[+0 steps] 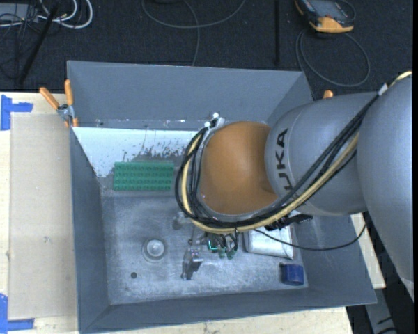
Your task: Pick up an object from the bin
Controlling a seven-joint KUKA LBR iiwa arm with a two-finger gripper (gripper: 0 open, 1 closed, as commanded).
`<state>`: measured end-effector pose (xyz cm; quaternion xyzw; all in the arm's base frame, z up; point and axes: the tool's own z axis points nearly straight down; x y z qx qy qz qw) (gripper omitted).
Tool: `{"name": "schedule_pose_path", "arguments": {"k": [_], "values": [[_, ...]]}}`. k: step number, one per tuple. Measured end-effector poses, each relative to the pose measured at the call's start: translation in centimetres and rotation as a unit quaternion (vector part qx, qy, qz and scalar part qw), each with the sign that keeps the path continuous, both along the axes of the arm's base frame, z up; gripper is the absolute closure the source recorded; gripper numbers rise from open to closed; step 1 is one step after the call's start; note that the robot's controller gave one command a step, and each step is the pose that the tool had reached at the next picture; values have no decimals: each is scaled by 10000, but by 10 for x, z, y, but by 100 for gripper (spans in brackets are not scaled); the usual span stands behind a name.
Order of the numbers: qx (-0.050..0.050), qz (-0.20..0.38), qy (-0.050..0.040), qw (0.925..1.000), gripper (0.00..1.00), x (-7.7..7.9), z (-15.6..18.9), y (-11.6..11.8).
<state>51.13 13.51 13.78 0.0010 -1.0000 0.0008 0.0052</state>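
The gripper [191,261] hangs low over the scuffed grey bin [181,92], near a clear cap [153,248]; I cannot tell its grip. Cables [75,9] trail across black carpet [230,40] behind.

Low at centre frame, pincer [191,261] close above the floor of the grey bin [125,92], near a small round clear cap [154,249] to its left. Upper left, green ridged block [144,176] against the sloping wall. Lower right, white flat packet [270,243] partly under the arm [320,158], small blue piece [291,274] just below it.
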Motion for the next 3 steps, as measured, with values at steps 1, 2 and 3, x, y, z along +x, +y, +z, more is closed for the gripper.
{"name": "schedule_pose_path", "arguments": {"k": [1,2,3], "values": [[21,245,-61,9997,0,46,-67,51],[18,212,-49,9998,100,46,-62,49],[22,573,-91,9983,100,43,80,54]]}}
